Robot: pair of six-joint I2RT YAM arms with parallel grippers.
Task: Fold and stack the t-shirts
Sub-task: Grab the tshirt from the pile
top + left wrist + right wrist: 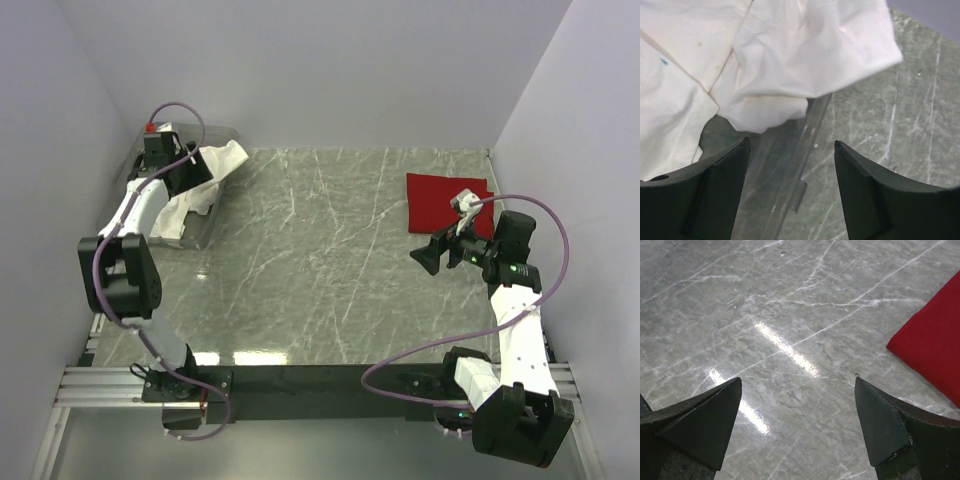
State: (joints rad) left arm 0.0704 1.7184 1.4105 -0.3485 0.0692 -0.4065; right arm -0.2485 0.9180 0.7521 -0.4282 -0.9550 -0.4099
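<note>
The white t-shirt [222,160] lies crumpled in a clear plastic bin [203,228] at the far left, part of it spilling over the bin's rim onto the table. My left gripper [195,176] hovers over that rim. In the left wrist view the white t-shirt [805,55] sits just beyond my open left gripper [790,142], with only the bin's rim [810,130] and the table between the jaws. The red t-shirt [445,200] lies folded flat at the far right. My right gripper [432,255] stands wide open and empty over bare table, the red t-shirt [935,345] just behind it.
The marble table top [320,260] stretches between the bin and the red shirt. White walls close in the left, back and right sides. The arm bases and a metal rail [300,385] line the near edge.
</note>
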